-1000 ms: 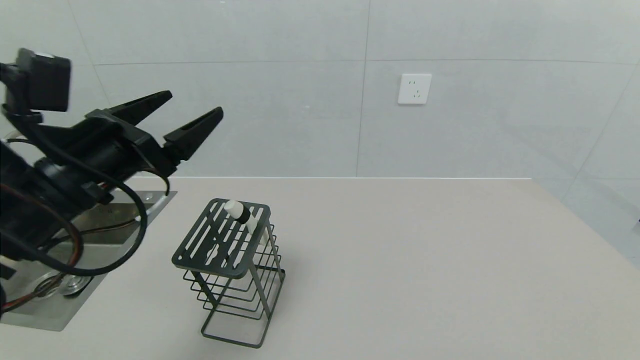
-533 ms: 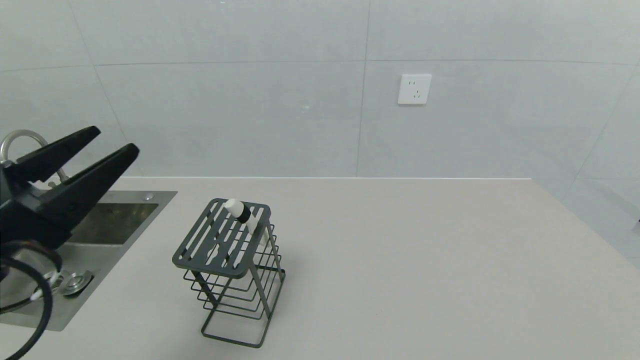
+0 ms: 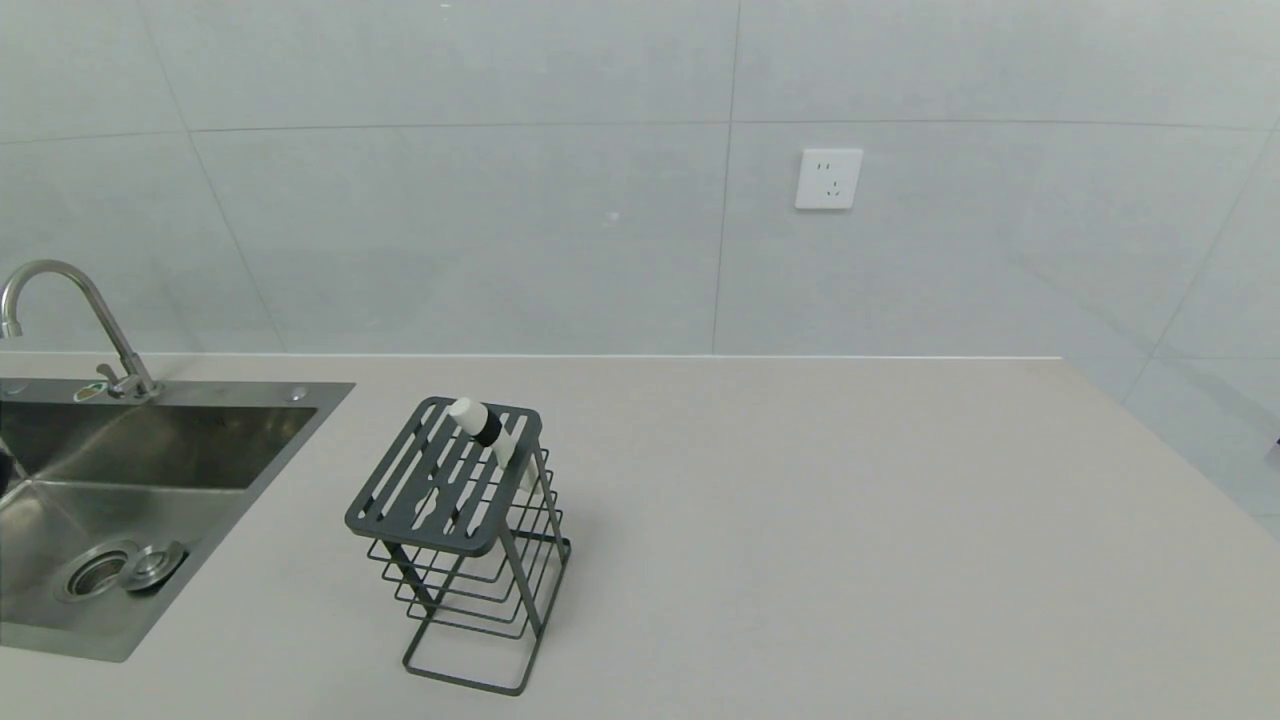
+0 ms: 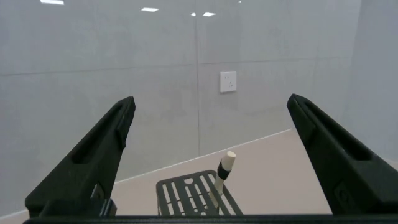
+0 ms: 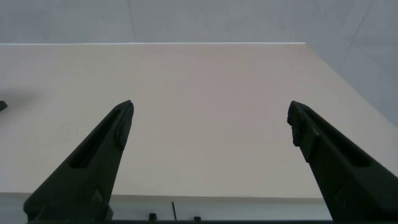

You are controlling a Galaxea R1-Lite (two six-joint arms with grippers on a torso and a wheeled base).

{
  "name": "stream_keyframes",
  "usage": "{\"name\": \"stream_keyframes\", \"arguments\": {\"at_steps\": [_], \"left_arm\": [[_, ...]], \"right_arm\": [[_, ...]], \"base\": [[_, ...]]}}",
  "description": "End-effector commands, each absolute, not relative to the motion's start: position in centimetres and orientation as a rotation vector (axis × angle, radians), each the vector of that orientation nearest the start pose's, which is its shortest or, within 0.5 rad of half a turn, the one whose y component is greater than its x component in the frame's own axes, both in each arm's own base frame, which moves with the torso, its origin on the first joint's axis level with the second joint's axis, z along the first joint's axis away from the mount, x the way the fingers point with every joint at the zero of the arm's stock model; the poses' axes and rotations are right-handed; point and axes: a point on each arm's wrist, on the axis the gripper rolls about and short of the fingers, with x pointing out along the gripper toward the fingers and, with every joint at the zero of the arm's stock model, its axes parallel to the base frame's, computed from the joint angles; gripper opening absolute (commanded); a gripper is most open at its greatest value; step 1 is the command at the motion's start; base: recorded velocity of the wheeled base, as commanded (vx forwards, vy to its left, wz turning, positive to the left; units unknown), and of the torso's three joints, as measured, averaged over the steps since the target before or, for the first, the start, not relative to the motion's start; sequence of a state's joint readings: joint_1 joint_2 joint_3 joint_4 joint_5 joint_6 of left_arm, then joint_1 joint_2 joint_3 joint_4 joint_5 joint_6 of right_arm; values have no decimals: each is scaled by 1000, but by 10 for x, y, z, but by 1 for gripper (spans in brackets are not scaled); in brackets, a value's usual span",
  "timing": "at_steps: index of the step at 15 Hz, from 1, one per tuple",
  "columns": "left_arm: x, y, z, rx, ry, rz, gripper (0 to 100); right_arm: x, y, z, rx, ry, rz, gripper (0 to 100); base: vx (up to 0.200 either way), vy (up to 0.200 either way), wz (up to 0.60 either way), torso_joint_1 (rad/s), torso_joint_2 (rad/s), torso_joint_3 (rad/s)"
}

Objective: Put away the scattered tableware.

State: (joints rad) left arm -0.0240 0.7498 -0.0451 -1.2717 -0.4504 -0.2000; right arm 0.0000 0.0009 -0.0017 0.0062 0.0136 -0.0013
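In front of me a pale grey tiled wall [image 3: 450, 230] carries a white socket [image 3: 829, 178]. Below it runs a beige countertop [image 3: 850, 520], which ends at a side wall [image 3: 1210, 300] on my right. On my left a steel sink [image 3: 200, 445] is set into the counter, with a curved faucet [image 3: 105, 320] at its back rim and a drain [image 3: 120, 568] in the basin floor. Bright patches [image 4: 149, 9] high on the tiles may be mirrored ceiling lamps.

Steel sink [image 3: 215, 445] set into beige countertop [image 3: 850, 520]. Faucet [image 3: 112, 335] at the sink's back edge, drain strainer [image 3: 97, 575] in the sink's floor. White wall socket [image 3: 829, 178] on tiled wall, well right of the sink.
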Motion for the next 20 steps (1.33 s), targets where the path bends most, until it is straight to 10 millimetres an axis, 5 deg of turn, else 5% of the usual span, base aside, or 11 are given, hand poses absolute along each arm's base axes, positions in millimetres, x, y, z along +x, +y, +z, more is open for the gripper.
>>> {"name": "stream_keyframes", "arguments": {"at_steps": [1, 6, 9, 12, 15, 20], "left_arm": [[14, -9, 189, -29, -576, -444, 100], [-35, -12, 142, -38, -501, -481, 100], [-28, -11, 125, 27, -392, -449, 100], [-19, -6, 101, 244, -187, -180, 100], [-18, -6, 82, 239, -7, -199, 100], [-24, -5, 81, 242, -84, -211, 100]], "right_arm": [[-23, 0, 75, -1, 6, 14, 100], [-23, 0, 75, -1, 8, 14, 100], [-23, 0, 75, -1, 6, 14, 100], [-23, 0, 75, -1, 6, 14, 100], [-23, 0, 75, -1, 6, 14, 100], [-23, 0, 75, -1, 6, 14, 100]], "base": [[0, 0, 0, 0, 0, 0], [0, 0, 0, 0, 0, 0], [0, 0, 0, 0, 0, 0], [0, 0, 0, 0, 0, 0], [0, 0, 0, 0, 0, 0], [0, 0, 0, 0, 0, 0]]}}
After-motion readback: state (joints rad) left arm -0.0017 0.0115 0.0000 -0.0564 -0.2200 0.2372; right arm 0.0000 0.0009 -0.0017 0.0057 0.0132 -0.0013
